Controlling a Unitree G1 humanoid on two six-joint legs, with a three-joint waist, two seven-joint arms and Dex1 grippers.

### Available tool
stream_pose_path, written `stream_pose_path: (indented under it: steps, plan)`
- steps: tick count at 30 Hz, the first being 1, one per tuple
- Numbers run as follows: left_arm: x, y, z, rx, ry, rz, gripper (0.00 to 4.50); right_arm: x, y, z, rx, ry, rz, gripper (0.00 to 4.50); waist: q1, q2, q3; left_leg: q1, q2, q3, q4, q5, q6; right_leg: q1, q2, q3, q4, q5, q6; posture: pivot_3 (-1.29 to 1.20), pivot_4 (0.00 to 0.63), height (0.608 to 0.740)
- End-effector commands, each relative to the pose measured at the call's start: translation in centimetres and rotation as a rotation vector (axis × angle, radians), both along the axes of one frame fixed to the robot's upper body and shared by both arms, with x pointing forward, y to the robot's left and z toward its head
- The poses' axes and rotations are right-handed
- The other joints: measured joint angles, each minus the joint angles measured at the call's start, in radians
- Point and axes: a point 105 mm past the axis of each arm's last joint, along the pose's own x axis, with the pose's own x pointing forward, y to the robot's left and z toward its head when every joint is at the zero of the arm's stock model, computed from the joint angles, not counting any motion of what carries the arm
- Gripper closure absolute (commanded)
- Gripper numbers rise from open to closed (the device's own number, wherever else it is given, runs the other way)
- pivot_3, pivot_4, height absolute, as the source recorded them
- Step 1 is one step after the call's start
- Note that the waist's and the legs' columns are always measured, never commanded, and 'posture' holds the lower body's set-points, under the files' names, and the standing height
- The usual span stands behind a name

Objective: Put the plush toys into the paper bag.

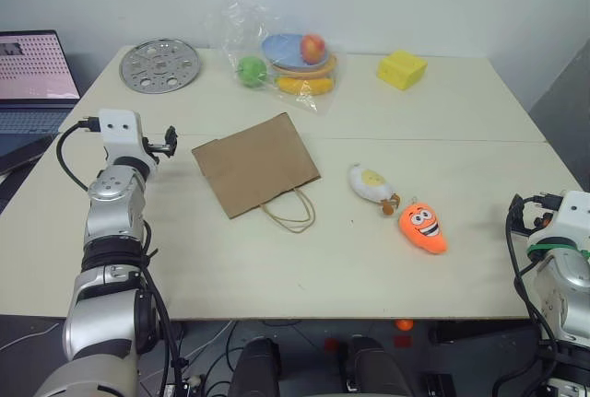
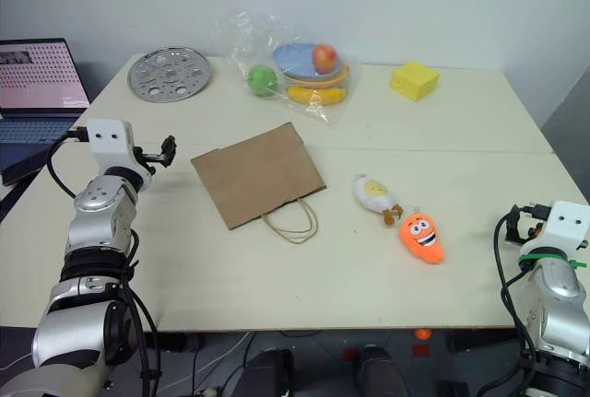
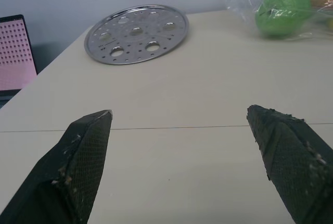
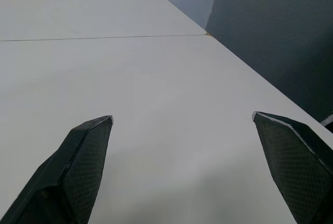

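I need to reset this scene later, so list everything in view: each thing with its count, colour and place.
Paper bag: one, brown, lying flat mid-table, handles toward the near edge.
White plush toy: one, white with yellow spot, right of the bag.
Carrot plush toy: one, orange, just right of the white one.
Clear plastic bag of fruits: one, far side, holding a green fruit, a red fruit, something yellow and a blue plate.
Yellow block: one, far right.
Perforated metal disc: one, silver, far left.
Laptop: one, off the table's left.
Table: one, cream.
Left tool: open, above the table's left.
Right tool: open, at the right edge.
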Motion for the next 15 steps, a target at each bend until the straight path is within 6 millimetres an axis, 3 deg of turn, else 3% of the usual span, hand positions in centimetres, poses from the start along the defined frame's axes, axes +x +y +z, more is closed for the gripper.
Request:
stream_pose_path:
  steps: [1,15]
  plan:
    - [0.01,0.10,2.07,0.039,-0.053,-0.012,0.05,0.10,-0.16,1.98,-0.044,-0.056,-0.002,0.00,0.000,0.000,0.000,0.000,0.000,0.000,0.000,0.000,0.000,0.000,0.000,0.000,0.000,0.000,0.000,0.00,0.150,0.740]
    - [-0.16,0.39,2.34,0.025,-0.071,0.007,0.05,0.23,-0.06,1.99,-0.044,-0.056,0.003,0.00,0.000,0.000,0.000,0.000,0.000,0.000,0.000,0.000,0.000,0.000,0.000,0.000,0.000,0.000,0.000,0.00,0.150,0.740]
